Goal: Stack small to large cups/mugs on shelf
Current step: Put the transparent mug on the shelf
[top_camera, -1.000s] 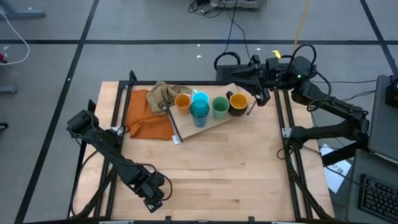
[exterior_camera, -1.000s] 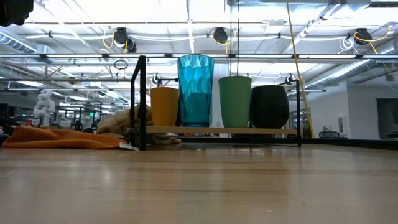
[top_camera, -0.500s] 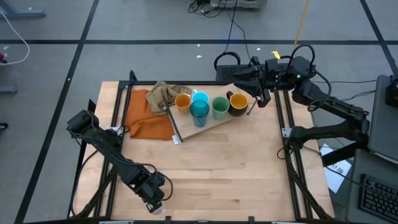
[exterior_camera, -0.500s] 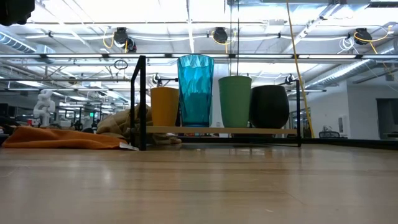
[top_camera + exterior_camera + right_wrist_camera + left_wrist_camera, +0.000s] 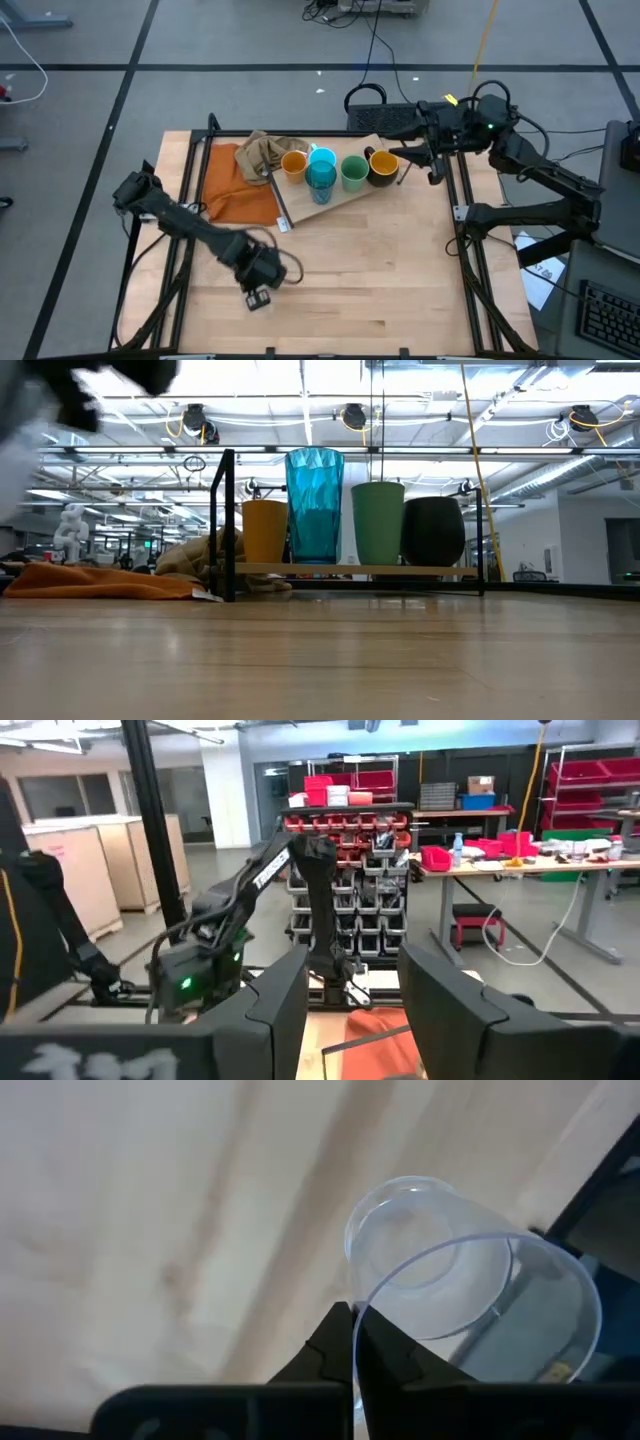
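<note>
The light wooden tabletop (image 5: 380, 270) carries every item. On its far side, well apart from the left jaws (image 5: 258, 297) and just beside the right jaws (image 5: 434, 172), stands the shelf (image 5: 345, 197), a light wooden rectangular board on thin black metal legs. An orange cloth (image 5: 240, 190) with a crumpled tan rag (image 5: 262, 155) on it lies at the shelf's end farthest from the right jaws.

Five vessels stand upright on the shelf. Counting outward from the right jaws in the high view: a black mug with a yellow-orange inside (image 5: 382, 167), a green cup (image 5: 354, 173), a tall teal translucent tumbler (image 5: 320, 183) with a light-blue mug (image 5: 322, 157) behind it, and an orange cup (image 5: 294, 165). In the low view the black mug (image 5: 433, 531), green cup (image 5: 378, 523), tumbler (image 5: 314, 506) and orange cup (image 5: 265, 531) stand in one row; the light-blue mug is hidden there.

The left arm reaches over the near half of the tabletop. In its wrist view the left jaws (image 5: 355, 1342) are closed on the rim of a clear glass (image 5: 470, 1295), which lies tilted with its base pointing away from the jaws, over the wood.

The right arm moves at the tabletop's far right edge; its jaws (image 5: 352, 990) stand partly open and hold nothing.
</note>
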